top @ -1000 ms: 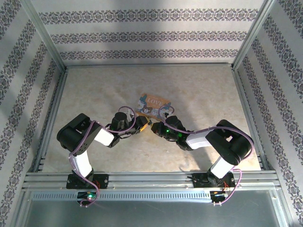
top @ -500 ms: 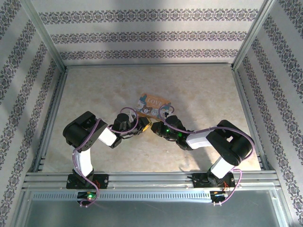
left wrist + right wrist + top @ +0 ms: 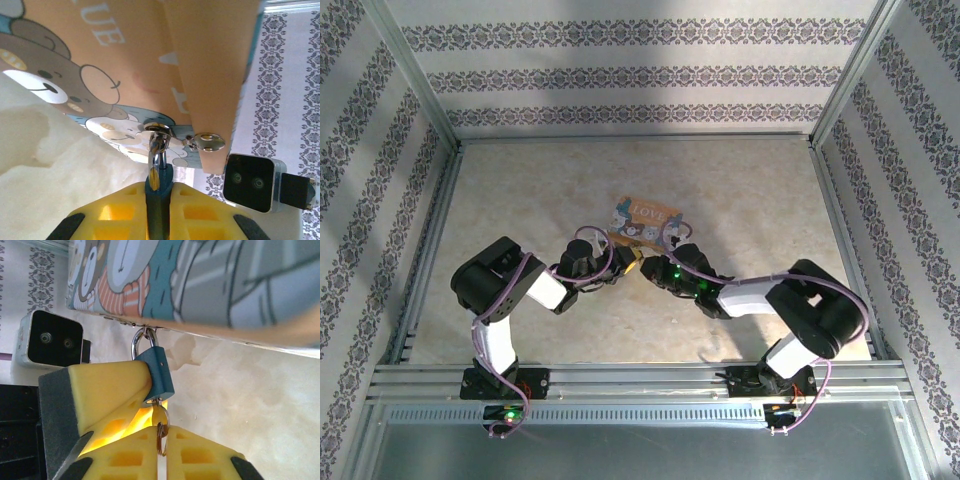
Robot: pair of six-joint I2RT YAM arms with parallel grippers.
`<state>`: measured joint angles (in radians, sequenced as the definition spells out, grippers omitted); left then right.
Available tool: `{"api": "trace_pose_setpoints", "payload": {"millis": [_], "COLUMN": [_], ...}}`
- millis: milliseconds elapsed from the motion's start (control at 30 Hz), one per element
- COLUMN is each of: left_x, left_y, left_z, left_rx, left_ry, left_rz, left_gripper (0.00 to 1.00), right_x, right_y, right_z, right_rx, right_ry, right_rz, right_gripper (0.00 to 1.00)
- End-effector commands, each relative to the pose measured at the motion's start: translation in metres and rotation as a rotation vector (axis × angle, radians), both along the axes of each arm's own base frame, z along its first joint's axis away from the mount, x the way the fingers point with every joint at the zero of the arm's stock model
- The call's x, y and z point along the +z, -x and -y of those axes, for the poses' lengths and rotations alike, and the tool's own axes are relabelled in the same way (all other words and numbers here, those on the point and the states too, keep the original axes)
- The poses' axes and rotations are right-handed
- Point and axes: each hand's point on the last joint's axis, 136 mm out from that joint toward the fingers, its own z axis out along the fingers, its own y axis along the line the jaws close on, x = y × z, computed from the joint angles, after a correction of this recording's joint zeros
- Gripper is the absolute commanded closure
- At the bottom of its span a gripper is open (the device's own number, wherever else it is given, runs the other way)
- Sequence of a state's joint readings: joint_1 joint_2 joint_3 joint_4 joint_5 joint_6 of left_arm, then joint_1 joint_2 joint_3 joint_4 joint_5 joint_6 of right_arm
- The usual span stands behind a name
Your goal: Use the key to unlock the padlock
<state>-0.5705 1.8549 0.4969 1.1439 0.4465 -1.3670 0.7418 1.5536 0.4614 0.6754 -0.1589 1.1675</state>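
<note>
While the left claw (image 3: pixel 159 200) is pinched tight on the body of the small blue padlock (image 3: pixel 159 371), the right claw (image 3: pixel 160 452) just under it is closed to a thin slit on the key (image 3: pixel 159 416) and its ring at the lock's underside. Above both claws, the silver shackle (image 3: pixel 141 342) hooks onto the edge of the orange bear-printed box (image 3: pixel 642 218), which lies just beyond their fingertips.

A: How do the 2 arms look?
B: Left arm (image 3: pixel 505 290) and right arm (image 3: pixel 800 310): black joints, white links, looping purple cables, green lights.
A: And the end effectors?
B: Left end effector (image 3: pixel 159 186) and right end effector (image 3: pixel 159 432): yellow ribbed fingers (image 3: pixel 115 215), dark grey pads (image 3: pixel 69 228).
</note>
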Motion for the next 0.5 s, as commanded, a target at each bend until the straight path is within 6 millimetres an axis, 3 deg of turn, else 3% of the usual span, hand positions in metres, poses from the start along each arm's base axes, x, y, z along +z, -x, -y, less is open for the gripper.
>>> {"api": "trace_pose_setpoints", "payload": {"millis": [0, 167, 300, 467], "left_x": [0.011, 0.021, 0.025, 0.032], "left_y": [-0.002, -0.001, 0.002, 0.005], "left_z": [-0.004, -0.004, -0.003, -0.002], "left_rx": [0.039, 0.048, 0.049, 0.05], "left_ry": [-0.018, -0.019, -0.024, -0.03], "left_rz": [0.042, 0.058, 0.057, 0.06], "left_gripper": [0.87, 0.88, 0.88, 0.91], "right_x": [0.024, 0.034, 0.062, 0.099], "right_y": [-0.003, 0.003, 0.008, 0.013], "right_z": [0.013, 0.046, 0.071, 0.091], "right_rx": [-0.02, -0.039, -0.026, 0.012], "right_ry": [-0.013, 0.105, 0.241, 0.375], "right_rz": [0.089, 0.139, 0.253, 0.433], "right_gripper": [0.82, 0.67, 0.57, 0.52]}}
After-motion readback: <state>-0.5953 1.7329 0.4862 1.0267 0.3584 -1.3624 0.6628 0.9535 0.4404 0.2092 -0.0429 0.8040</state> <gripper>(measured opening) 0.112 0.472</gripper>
